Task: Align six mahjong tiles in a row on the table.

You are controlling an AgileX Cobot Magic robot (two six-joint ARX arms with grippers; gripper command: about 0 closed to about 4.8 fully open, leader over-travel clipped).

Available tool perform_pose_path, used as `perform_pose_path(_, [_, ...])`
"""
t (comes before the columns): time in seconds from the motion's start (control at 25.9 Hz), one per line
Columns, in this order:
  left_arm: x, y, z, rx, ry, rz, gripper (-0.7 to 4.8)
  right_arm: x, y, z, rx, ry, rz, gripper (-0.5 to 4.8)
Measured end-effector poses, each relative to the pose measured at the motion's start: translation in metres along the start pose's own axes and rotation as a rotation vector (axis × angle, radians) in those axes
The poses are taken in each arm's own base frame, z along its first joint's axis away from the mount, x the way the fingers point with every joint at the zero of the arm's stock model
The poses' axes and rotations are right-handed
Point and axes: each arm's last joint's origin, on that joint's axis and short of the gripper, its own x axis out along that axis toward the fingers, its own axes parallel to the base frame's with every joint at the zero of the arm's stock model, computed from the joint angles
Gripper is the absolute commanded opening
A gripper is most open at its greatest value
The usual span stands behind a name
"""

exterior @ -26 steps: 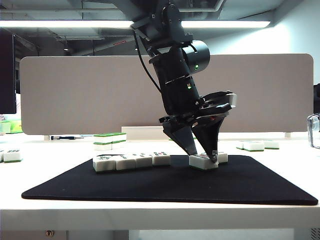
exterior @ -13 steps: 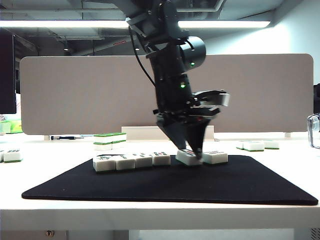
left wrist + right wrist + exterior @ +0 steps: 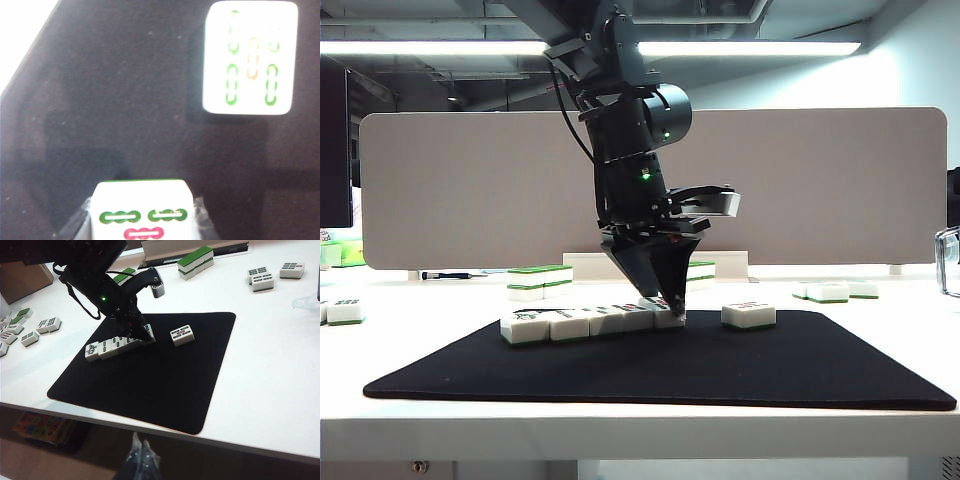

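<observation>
Black two-finger arm, glossy and cabled

The left arm (image 3: 630, 130) is black all over, built of rounded cylindrical segments with a small green light glowing on two of them, and a thin black cable loops along its side. A pale grey block sits near the wrist. The left gripper (image 3: 665, 298) tapers to two dark wedge-shaped fingers. The right gripper (image 3: 140, 452) shows only as two dark, glossy, wrapped fingertips.

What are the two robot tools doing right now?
Left tool: shut on a mahjong tile.
Right tool: looks shut, holding nothing.
</observation>
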Motion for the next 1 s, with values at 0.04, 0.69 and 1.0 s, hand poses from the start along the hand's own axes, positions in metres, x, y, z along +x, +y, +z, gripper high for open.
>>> perform_pose_path(0.04, [0.0,0.001,0.0,-0.001,0.0,0.0,1.83,0.0,0.0,0.0,0.0,0.0,0.0,-0.01])
perform_pose_path(0.69, [-0.003,0.003,0.003,-0.001,-0.037,0.021,3.18,0.0,0.0,0.0,0.0,0.0,0.0,-0.01])
perform_pose_path(1.0, [-0.001,-0.02,0.025,0.062,-0.158,0.045,3.18,0.0,0.0,0.0,0.0,0.0,0.0,-0.01])
